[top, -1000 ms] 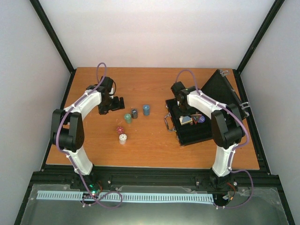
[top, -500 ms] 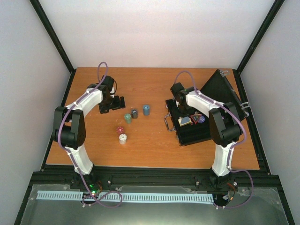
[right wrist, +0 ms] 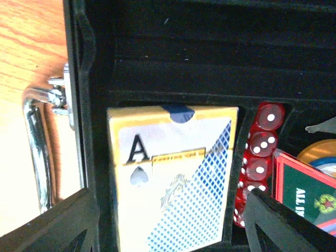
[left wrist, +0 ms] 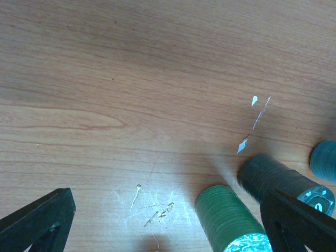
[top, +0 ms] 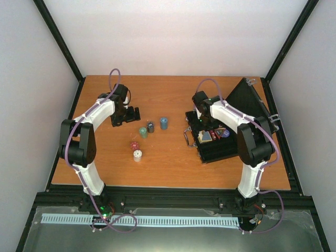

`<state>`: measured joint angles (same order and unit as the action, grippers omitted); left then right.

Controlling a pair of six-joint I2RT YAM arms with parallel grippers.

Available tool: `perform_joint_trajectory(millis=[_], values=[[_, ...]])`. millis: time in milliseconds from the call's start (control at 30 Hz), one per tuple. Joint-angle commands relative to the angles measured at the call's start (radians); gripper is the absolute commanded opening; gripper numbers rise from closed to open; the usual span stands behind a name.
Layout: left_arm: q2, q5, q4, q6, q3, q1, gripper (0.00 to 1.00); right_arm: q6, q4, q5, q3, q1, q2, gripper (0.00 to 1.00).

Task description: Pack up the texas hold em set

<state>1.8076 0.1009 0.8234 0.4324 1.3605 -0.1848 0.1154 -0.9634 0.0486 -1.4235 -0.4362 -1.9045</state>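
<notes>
The black briefcase (top: 227, 148) lies open at the right, its lid (top: 247, 100) standing up. A card deck (right wrist: 173, 173) with an ace of spades lies in a slot of the case, and it also shows in the top view (top: 205, 136). Red dice (right wrist: 258, 152) sit in a row beside it. A purple disc (top: 225, 133) lies in the case. My right gripper (right wrist: 170, 226) is open just above the deck, one finger on each side. My left gripper (left wrist: 168, 231) is open and empty above the table. Green (left wrist: 231, 220), dark (left wrist: 278, 181) and blue (left wrist: 324, 160) chip stacks stand to its right.
A white chip stack (top: 137, 155) and a red one (top: 134, 145) sit mid-table, nearer the front. The case's metal handle (right wrist: 37, 142) sticks out on its left side. A triangular marker, red and green (right wrist: 310, 194), lies right of the dice.
My right gripper has shifted slightly back towards the case's far left corner. The deck stays in its slot. The left arm has barely moved.
</notes>
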Motion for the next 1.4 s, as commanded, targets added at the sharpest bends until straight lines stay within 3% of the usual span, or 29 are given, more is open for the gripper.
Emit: perform_joint_trajectory(millis=[0,567,1133,1367], values=[[-0.008,0.000,-0.001,-0.006,0.020,0.007,1.00,-0.003,-0.021,-0.003,0.015,0.006,0.067,0.77],[-0.015,-0.001,-0.007,0.002,-0.001,0.007,1.00,0.007,0.021,0.049,0.058,-0.001,0.075,0.86],[0.016,-0.013,-0.002,-0.003,0.015,0.007,1.00,-0.010,0.058,0.202,0.058,-0.025,-0.033,0.87],[0.013,-0.021,0.006,-0.012,0.023,0.007,1.00,-0.039,0.047,0.116,0.043,-0.025,0.038,0.88]])
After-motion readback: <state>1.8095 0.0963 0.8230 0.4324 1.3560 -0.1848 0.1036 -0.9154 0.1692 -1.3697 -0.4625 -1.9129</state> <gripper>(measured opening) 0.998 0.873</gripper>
